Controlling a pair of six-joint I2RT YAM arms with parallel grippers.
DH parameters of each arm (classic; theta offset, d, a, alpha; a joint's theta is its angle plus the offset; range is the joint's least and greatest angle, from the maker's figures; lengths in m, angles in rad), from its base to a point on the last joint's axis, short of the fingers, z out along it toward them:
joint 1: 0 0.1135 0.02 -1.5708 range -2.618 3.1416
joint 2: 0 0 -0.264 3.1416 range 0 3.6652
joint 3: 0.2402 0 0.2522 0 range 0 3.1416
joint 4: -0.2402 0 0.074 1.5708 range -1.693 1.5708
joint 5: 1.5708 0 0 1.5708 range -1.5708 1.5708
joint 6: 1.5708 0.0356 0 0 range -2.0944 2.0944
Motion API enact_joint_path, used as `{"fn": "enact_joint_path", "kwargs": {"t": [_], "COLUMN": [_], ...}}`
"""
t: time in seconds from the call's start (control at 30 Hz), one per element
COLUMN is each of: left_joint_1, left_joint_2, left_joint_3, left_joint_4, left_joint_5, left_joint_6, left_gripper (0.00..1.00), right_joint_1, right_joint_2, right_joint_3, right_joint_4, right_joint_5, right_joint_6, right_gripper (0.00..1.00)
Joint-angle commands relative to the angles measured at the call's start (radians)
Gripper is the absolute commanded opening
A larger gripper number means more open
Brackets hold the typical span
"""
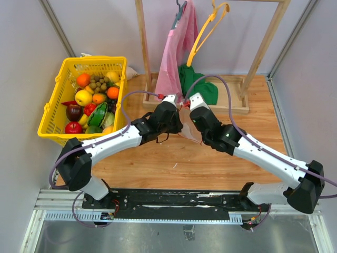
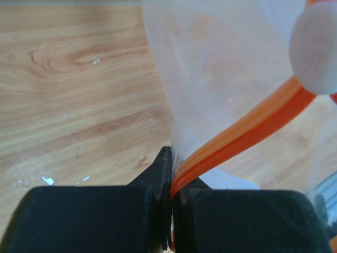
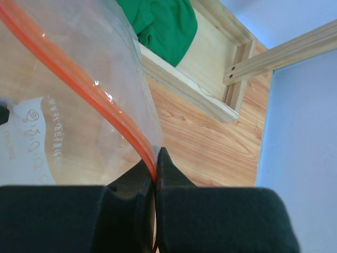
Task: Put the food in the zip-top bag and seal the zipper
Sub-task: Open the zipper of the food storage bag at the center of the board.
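The clear zip-top bag (image 1: 187, 125) hangs between my two grippers above the wooden table, and I see no food in it. My left gripper (image 1: 172, 112) is shut on the red-orange zipper (image 2: 247, 129) at one end; its jaws (image 2: 171, 158) pinch the strip. My right gripper (image 1: 196, 112) is shut on the zipper (image 3: 79, 84) at the other end, at the bag's corner (image 3: 156, 158). The bag's white label (image 3: 31, 137) shows through the plastic. The food lies in a yellow basket (image 1: 55, 105): an orange (image 1: 82, 79), a lemon (image 1: 83, 97), a red apple (image 1: 73, 128) and green pieces.
A wooden rack with a tray base (image 1: 239, 108) stands at the back. A pink garment (image 1: 179, 52) and a yellow hanger (image 1: 208, 31) hang from it, and a green cloth (image 1: 202, 87) lies on the base. Grey walls close both sides.
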Motion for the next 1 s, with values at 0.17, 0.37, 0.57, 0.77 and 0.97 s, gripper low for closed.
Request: {"fn": "enact_joint_path", "kwargs": {"t": [0.17,0.37,0.57,0.77,0.97], "left_joint_1": [0.046,0.048,0.073,0.08,0.08], "left_joint_2": [-0.013,-0.008,-0.013,-0.009,-0.019], "left_joint_3": [-0.134,-0.14,-0.169,-0.181,-0.181], "left_joint_4": [0.091,0.091,0.086,0.082,0.103], "left_joint_5": [0.019,0.014,0.007,-0.004,0.026], "left_joint_6": [-0.046,-0.046,-0.052,-0.051,-0.054], "left_gripper": [0.0,0.0,0.0,0.0,0.0], "right_joint_1": [-0.012,-0.012,-0.011,-0.012,-0.012], "right_joint_2": [0.014,-0.005,-0.034,-0.01,-0.007], "right_joint_3": [-0.021,-0.023,-0.032,-0.033,-0.029], "right_joint_4": [0.008,-0.007,-0.015,-0.013,0.021], "right_joint_5": [-0.062,-0.105,-0.088,-0.06,-0.121], "right_joint_6": [0.044,0.055,0.052,0.055,0.052], "right_gripper": [0.19,0.25,0.19,0.01,0.01]}}
